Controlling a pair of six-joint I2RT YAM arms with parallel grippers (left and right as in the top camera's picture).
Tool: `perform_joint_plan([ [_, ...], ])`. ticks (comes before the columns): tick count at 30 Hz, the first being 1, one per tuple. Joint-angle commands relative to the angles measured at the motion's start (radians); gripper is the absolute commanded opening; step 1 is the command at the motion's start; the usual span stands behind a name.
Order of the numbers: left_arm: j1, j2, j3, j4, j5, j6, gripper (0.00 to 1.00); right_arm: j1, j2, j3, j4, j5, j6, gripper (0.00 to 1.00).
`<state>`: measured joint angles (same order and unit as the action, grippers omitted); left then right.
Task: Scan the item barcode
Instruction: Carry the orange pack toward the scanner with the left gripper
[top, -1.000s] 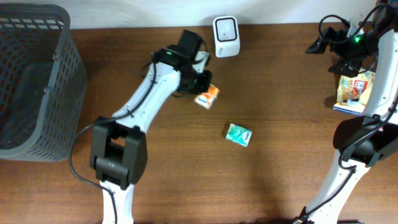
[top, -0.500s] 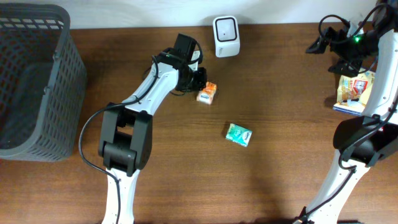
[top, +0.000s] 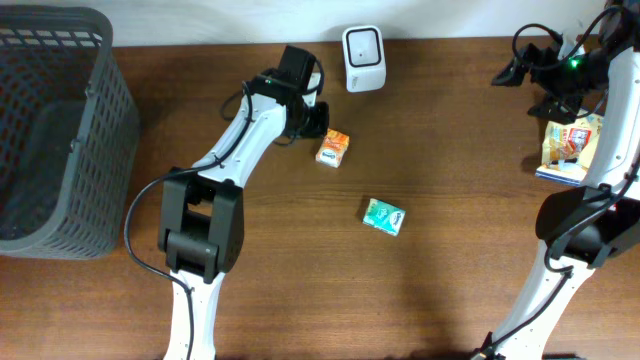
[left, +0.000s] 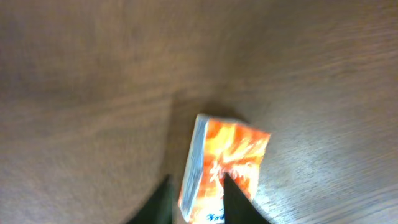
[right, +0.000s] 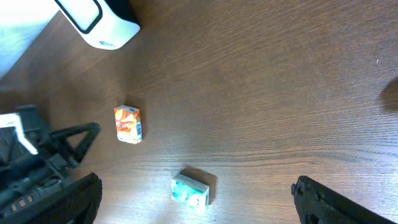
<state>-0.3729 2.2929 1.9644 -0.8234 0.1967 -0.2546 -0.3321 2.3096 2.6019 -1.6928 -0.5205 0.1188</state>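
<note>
- Closest to you, the green pack (top: 383, 216) lies flat on the desk (top: 460, 260). It is on its own and nothing touches it.
- A bit farther back lies the orange pack (top: 333, 148). It is on the desk too, between the green pack and the scanner.
- The left tool (top: 320, 122) sits just beside the orange pack, on its far left side. Its fingers are a little way apart and point at the pack. They hold nothing. The pack is free.
- At the right edge of the desk is a small pile of packets (top: 570, 145).
- Past that pile, the right tool (top: 505, 72) hangs up high. Its fingers are spread wide, with nothing in them.
- Farthest back is the white scanner (top: 362, 58), at the desk's far edge. Nothing is in front of its window.
- A gray basket (top: 112, 140) stands at the far left.
- How far along: I think you are mid-job. No pack is at the scanner right now. You cannot tell from here if the orange pack got scanned. The green pack looks untouched, so it likely needs a scan.
- Writing: the orange pack has dark letters near its bottom, but they are too blurry to read. The scanner has a tiny label that is too small to read.
</note>
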Motion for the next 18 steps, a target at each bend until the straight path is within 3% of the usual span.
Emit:
perform_joint_plan([
  [1,0.000,-0.015,0.033,0.027,-0.016,0.070,0.03,0.005,-0.011,0.013,-0.002,0.010,-0.014,0.98],
  [8,0.000,0.048,0.030,0.001,-0.225,0.066,0.00,0.005,-0.011,0.013,-0.002,0.010,-0.014,0.98],
  [14,-0.011,0.080,0.030,-0.044,-0.029,0.066,0.00,0.005,-0.011,0.013,-0.002,0.010,-0.014,0.98],
  [18,-0.049,0.081,0.030,-0.076,-0.002,0.065,0.00,0.005,-0.011,0.013,-0.002,0.010,-0.014,0.98],
])
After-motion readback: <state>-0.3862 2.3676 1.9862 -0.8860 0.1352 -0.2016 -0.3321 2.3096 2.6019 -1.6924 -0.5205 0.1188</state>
